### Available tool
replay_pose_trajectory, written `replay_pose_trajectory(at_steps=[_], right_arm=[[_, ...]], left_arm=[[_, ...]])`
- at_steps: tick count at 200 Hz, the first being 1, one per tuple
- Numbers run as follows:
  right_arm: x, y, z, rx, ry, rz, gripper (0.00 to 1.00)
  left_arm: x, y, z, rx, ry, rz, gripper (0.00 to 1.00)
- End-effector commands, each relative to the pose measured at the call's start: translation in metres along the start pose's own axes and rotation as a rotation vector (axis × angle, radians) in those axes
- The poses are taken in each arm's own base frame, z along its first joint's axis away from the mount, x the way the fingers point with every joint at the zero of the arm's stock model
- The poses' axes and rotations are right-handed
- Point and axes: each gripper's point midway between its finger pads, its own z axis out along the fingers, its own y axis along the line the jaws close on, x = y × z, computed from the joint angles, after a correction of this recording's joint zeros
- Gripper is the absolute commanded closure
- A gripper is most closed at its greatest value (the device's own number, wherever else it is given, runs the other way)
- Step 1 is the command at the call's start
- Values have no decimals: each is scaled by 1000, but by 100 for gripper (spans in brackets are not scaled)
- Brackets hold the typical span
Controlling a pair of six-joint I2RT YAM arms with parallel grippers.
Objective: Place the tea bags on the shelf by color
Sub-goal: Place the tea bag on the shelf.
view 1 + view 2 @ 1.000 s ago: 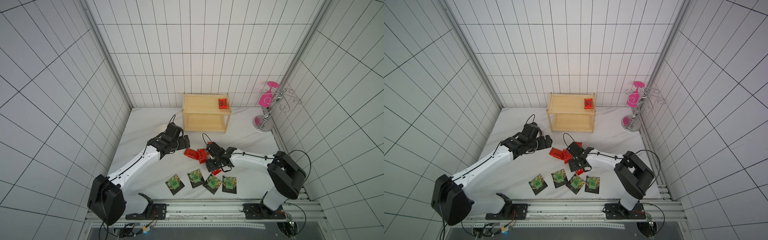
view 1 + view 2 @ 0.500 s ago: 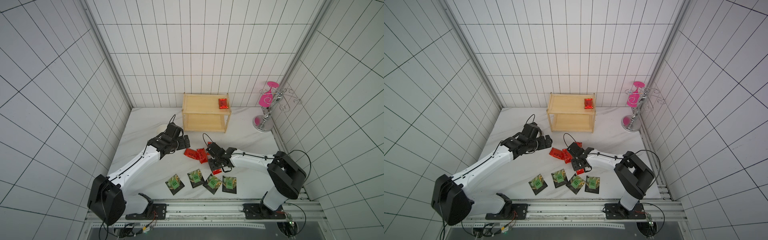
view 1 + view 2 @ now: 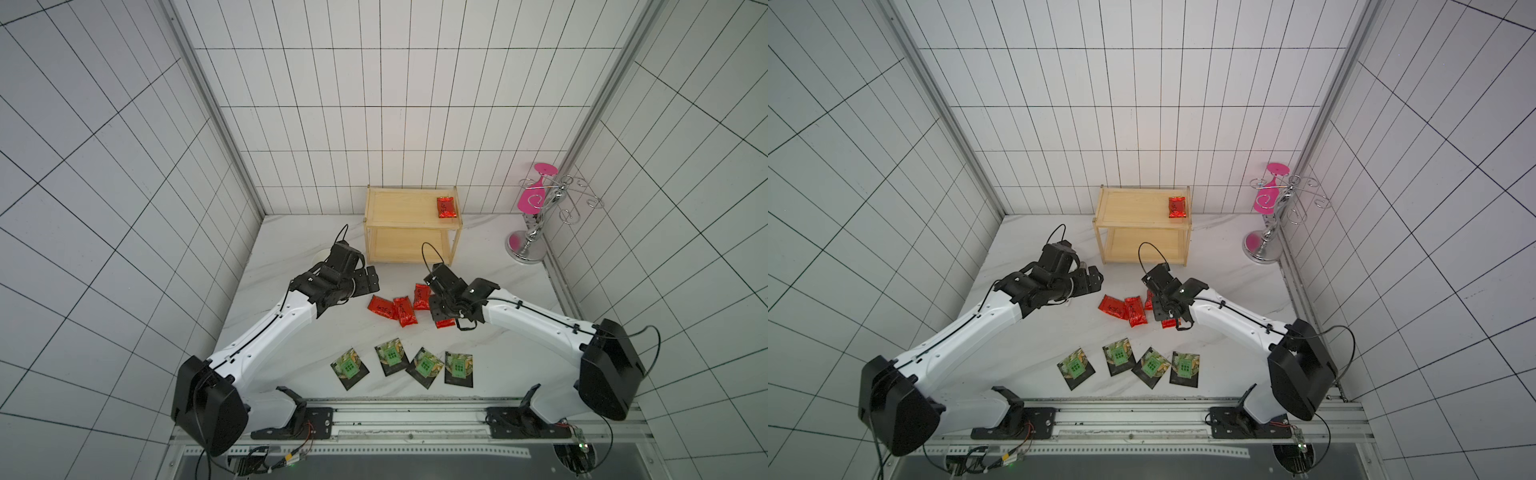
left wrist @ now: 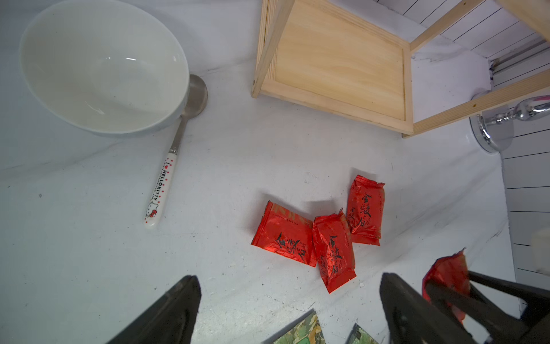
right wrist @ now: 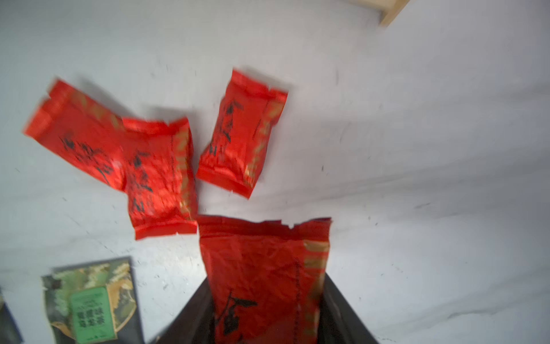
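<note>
Three red tea bags (image 3: 390,309) lie clustered mid-table, also seen in the left wrist view (image 4: 315,235). My right gripper (image 3: 442,311) is shut on a fourth red tea bag (image 5: 265,268), which sticks out between its black fingers (image 5: 336,309) well above the table. Another red tea bag (image 3: 446,207) lies on the top tier of the wooden shelf (image 3: 411,224) at the back. Several dark green-label tea bags (image 3: 424,365) lie in a row near the front edge. My left gripper (image 4: 288,297) hovers open and empty to the left of the red cluster.
A white bowl (image 4: 101,65) and a Hello Kitty spoon (image 4: 166,172) sit left of the shelf, under my left arm. A chrome wire stand holding a pink glass (image 3: 536,220) is in the back right corner. Tiled walls close in three sides.
My right gripper's jaws have closed onto the separate red tea bag in front of the right end of the cluster and lifted it. The left arm has not moved.
</note>
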Motion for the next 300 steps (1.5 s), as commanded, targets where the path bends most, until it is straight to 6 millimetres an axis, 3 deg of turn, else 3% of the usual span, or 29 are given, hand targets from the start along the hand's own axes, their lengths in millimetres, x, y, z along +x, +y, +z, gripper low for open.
replay_pose_trajectory(at_steps=[1,25,58,93,120,210,300], right_arm=[[-71,-23,-42,30,-160,45,50],[-132,-32,-59,39,-268,57,51],[-204,-34,-63,42,-384,58,51],[-257,-28,-51,26,-459,71,52],[-285,-28,-37,42,-494,73,52],[-305,-41,-7,77,-515,123,51],[-305,-22,7,7,-498,140,52]], left_arm=[[-14,-16,-9,64,-39,-3,2],[-17,-14,-7,44,-42,5,2],[-17,-9,-1,27,-45,7,2],[-14,-7,9,18,-24,9,2],[-16,-3,13,0,-10,4,2],[-17,2,21,-8,28,-3,2],[-16,9,24,-17,40,-17,2]])
